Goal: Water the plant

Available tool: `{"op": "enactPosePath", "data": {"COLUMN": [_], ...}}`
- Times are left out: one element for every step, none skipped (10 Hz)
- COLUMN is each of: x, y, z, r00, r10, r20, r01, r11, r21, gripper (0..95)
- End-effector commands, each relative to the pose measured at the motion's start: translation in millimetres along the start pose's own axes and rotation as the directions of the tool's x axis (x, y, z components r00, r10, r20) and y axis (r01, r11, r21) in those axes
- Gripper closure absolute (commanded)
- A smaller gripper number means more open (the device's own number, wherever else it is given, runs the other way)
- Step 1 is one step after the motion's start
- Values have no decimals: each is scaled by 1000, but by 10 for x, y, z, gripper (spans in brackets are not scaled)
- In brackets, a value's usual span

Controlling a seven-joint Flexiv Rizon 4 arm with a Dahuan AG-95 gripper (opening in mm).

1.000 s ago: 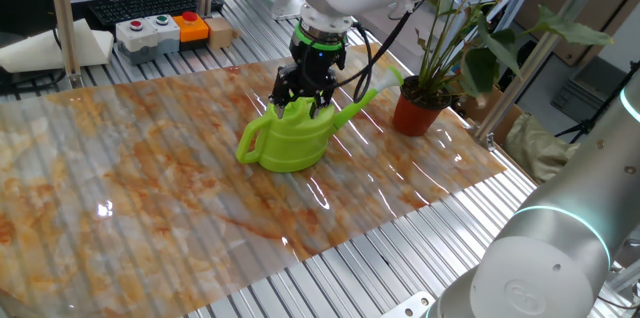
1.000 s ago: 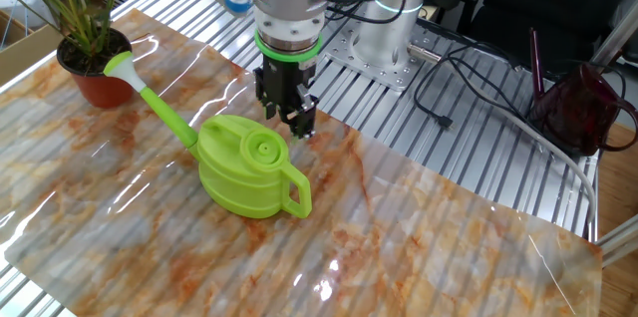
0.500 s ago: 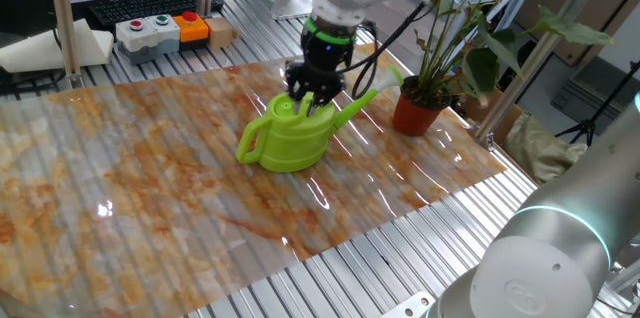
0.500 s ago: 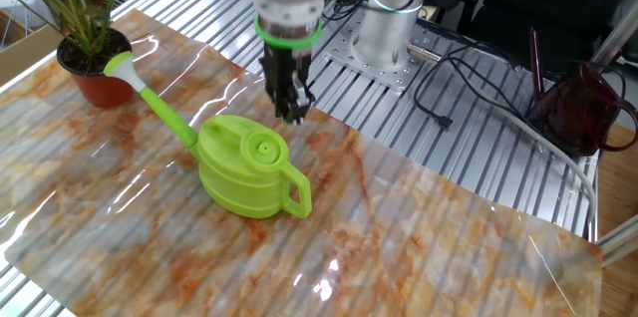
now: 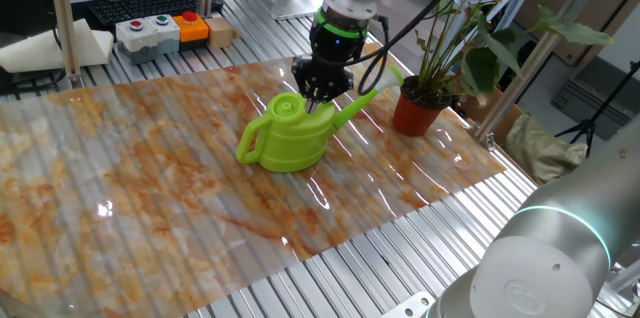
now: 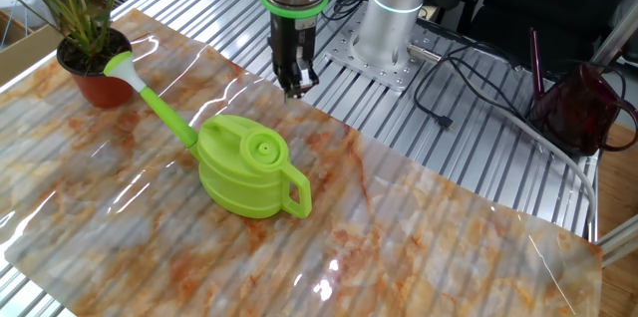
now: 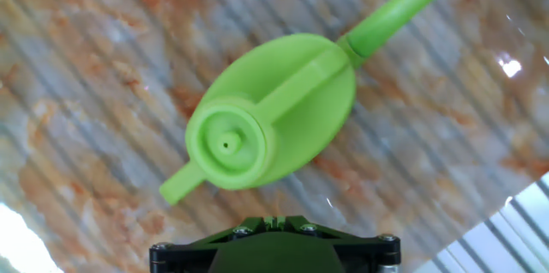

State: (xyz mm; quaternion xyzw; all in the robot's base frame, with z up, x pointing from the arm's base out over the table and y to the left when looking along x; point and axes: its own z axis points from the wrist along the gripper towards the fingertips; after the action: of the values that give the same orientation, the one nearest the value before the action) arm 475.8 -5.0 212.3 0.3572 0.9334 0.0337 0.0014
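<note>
The lime-green watering can (image 5: 290, 138) (image 6: 249, 169) (image 7: 274, 118) stands upright on the marbled table sheet, its spout pointing at the plant. The plant (image 5: 465, 33) has long stems and dark leaves in a terracotta-red pot (image 5: 417, 114) (image 6: 88, 80) at the sheet's edge. My gripper (image 5: 318, 101) (image 6: 291, 88) (image 7: 273, 221) hangs above the can's far side, shut, with nothing in it. It does not touch the can. In the hand view the can lies straight below, lid and handle in full sight.
A button box (image 5: 160, 33) and a keyboard (image 5: 140, 3) sit behind the sheet. The arm's base (image 6: 391, 28) stands on the slatted metal table with cables beside it. A dark red watering can stands at the right. The same arm's body (image 5: 560, 258) fills the near corner.
The jaws have closed from open to shut with nothing between them. The gripper has risen off the can and drifted toward the arm's base. The can has stayed put.
</note>
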Motion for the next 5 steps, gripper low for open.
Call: {"op": "enactPosePath", "data": {"x": [-4, -15, -36, -77, -126], "y": [-4, 0, 7, 19, 33], "z": [-18, -29, -47, -86, -127], "r00": [991, 985, 973, 958, 944], "r10": [130, 172, 228, 282, 322], "r20": [-1, -14, -37, -61, -71], "r01": [-130, -172, -230, -286, -327], "r11": [991, 985, 972, 956, 943], "r21": [-12, -23, -48, -67, -68], "gripper": [950, 950, 950, 950, 950]}}
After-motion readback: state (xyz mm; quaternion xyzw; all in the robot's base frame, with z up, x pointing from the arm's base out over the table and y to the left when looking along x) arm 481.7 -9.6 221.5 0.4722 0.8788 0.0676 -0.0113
